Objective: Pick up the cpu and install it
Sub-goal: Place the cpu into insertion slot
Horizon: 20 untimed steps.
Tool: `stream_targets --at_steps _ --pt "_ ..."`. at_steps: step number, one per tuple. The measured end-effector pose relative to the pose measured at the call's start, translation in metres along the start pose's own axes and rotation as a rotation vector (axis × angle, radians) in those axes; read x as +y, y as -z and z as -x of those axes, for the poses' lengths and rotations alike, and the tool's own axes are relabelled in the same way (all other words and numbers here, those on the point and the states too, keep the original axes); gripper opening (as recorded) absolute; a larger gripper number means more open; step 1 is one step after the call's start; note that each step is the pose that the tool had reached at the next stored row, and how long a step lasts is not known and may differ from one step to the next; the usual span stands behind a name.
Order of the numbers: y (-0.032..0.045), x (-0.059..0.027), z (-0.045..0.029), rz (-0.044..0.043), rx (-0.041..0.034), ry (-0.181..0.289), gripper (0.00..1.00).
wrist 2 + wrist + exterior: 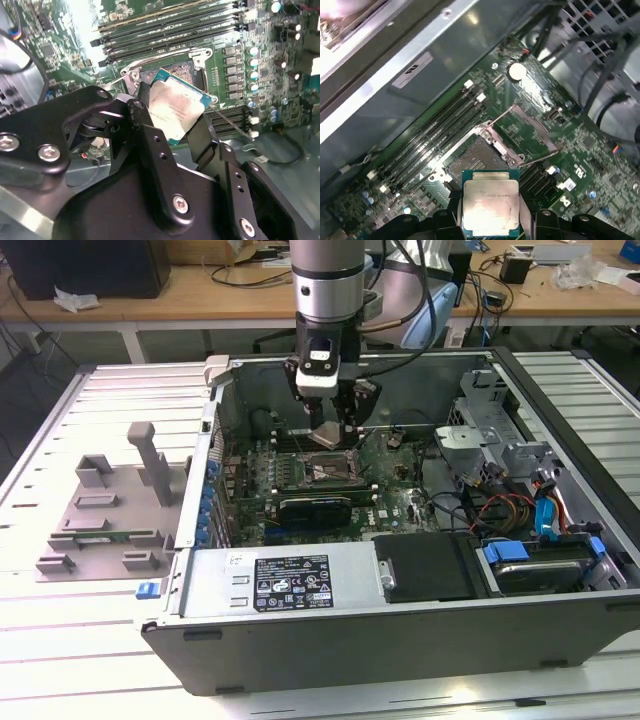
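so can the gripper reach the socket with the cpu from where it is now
Probably yes. The gripper, shut on the cpu, hangs close above the socket, whose cover plate looks swung aside; nothing shows between them.

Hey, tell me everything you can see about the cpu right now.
The cpu is a small flat square chip: a silvery-grey metal lid on a green base. Black jaws clamp two opposite edges, holding it tilted above the motherboard, close to the open socket but not seated in it.
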State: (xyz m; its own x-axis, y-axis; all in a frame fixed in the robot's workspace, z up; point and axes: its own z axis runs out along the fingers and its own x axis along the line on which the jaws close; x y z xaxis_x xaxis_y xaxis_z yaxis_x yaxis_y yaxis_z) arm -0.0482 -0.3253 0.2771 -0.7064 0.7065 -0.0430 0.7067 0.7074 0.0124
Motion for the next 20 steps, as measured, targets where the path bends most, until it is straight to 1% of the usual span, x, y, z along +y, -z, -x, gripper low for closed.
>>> stream_targets --at_steps 2,3,9,11,12,14,18,19,20 --pt "0.0 0.0 0.0 -0.0022 -0.0006 -0.051 0.54" --pt "0.0 0.0 0.0 -0.0037 -0.0011 -0.086 0.54" --pt "-0.0001 0.0 0.0 -0.0086 -0.0025 -0.2 0.54" --pt "-0.0002 0.0 0.0 -0.0115 -0.0034 -0.267 0.54" --pt "-0.0002 0.0 0.0 -0.0126 -0.0037 -0.29 0.54" --pt "-0.0004 0.0 0.0 -0.0153 -0.0044 -0.354 0.54" --pt "-0.002 0.0 -0.0001 -0.0216 -0.0062 -0.5 0.54" --pt "-0.0025 0.0 -0.0001 -0.0236 -0.0068 -0.546 0.54" --pt "-0.0029 0.0 -0.0001 -0.0249 -0.0072 -0.579 0.54"
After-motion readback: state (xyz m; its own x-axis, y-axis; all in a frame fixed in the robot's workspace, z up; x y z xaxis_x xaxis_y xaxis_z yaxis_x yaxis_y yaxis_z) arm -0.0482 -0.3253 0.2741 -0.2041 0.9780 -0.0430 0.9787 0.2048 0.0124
